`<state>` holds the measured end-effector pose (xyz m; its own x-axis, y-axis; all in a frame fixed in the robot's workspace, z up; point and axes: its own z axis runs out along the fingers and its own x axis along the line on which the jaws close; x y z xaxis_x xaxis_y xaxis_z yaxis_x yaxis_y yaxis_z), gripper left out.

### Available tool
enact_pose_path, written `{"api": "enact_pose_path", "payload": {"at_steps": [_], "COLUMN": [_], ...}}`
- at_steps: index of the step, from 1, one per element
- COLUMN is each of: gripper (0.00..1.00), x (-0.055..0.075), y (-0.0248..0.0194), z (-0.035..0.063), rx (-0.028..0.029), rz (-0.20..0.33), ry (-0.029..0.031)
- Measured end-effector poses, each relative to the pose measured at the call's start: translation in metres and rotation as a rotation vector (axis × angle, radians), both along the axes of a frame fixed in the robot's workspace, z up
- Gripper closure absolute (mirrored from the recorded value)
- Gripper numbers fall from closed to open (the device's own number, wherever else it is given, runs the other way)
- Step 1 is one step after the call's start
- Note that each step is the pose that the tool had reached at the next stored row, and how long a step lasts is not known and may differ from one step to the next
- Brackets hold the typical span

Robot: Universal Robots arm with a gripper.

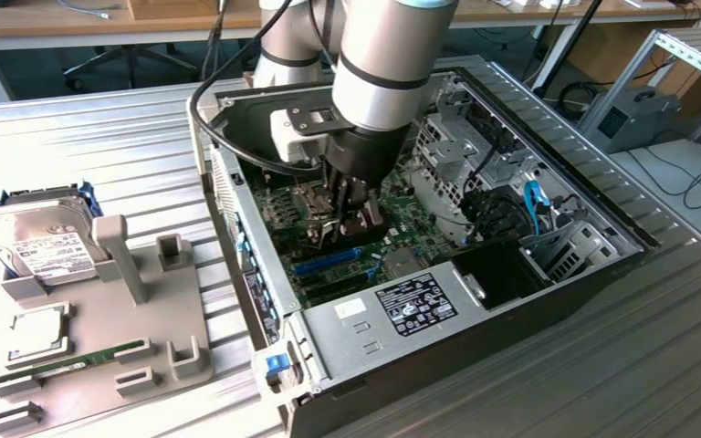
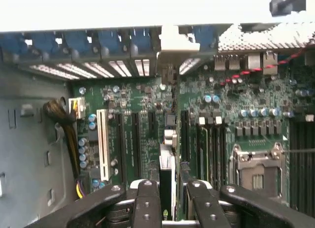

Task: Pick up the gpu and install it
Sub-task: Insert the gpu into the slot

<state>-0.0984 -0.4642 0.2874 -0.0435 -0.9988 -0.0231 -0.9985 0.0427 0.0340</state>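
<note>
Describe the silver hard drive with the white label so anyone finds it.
On the exterior view's left of the open black computer case lies a grey tray. At its far end sits the silver hard drive, alone in having a white label and blue frame.

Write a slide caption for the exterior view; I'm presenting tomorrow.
Robot hand holding the gpu above the motherboard inside the open computer case.

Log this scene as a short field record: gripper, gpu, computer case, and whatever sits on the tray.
gripper: inside the open computer case, closed on the gpu
gpu: held edge-on above the motherboard, in line with the expansion slots; whether it is seated cannot be told
tray: beside the case at the exterior view's left, carrying a hard drive and a memory stick
</note>
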Motion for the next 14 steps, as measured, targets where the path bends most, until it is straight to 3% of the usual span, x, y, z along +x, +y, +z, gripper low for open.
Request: {"api": "enact_pose_path", "payload": {"at_steps": [5, 14], "gripper": [0.74, 0.74], "x": [-0.001, -0.001], "y": [0.0000, 0.0000], "z": [-0.0071, -0.0199], "rx": [-0.0091, -0.0112], "rz": [0.000, 0.002], "ry": [0.0000, 0.0001]}}
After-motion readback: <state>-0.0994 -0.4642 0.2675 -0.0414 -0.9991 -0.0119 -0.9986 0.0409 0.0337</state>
